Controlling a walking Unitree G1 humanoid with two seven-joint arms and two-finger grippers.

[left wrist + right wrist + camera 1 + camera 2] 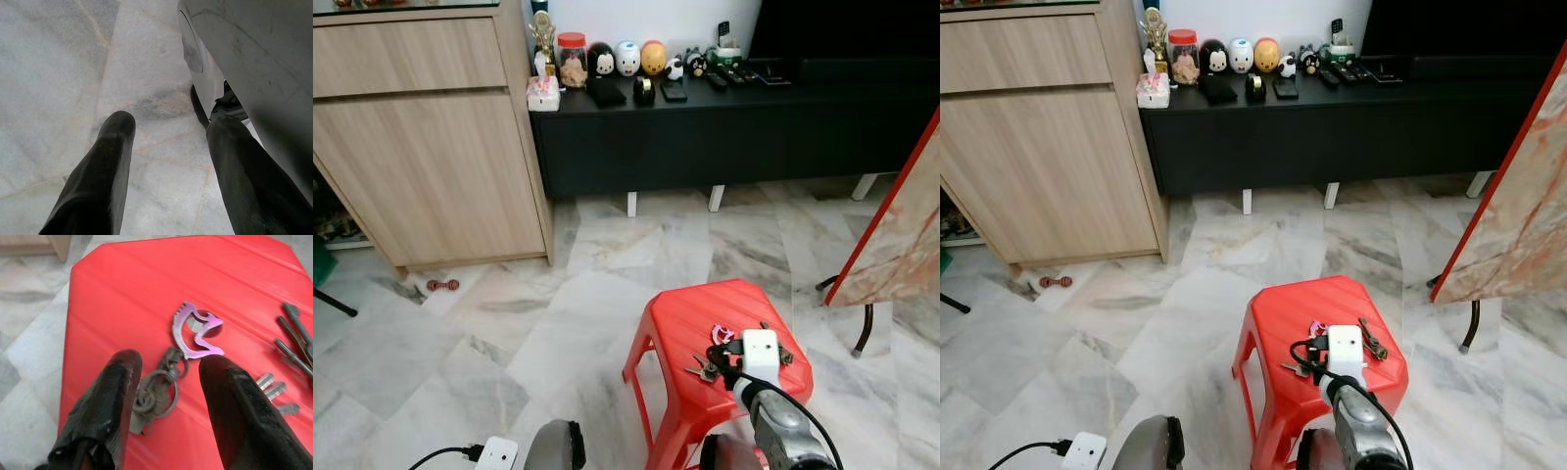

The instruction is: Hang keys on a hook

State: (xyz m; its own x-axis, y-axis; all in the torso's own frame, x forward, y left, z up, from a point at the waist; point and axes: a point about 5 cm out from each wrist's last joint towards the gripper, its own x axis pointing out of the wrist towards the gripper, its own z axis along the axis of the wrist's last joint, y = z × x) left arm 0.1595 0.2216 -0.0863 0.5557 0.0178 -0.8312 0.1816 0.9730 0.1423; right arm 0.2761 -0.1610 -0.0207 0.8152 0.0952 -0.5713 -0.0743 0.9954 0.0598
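your right gripper (168, 382) hangs low over the red stool (705, 318), fingers spread apart. your left gripper (166, 142) hangs idle beside the stool, fingers parted too.

The stool (146, 289) looks like smooth, glossy red plastic. The keys (156, 391) and key ring are dull grey metal; the purple charm (195, 330) shines like metal. The floor (460, 343) is polished marble, the cabinet (421, 147) matt wood.

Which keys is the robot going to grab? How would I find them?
Find the red stool on the marble floor. The key bunch lies on its top, between the right tool's open fingers. Unlike the other keys nearby, it carries a shiny pink jagged charm.
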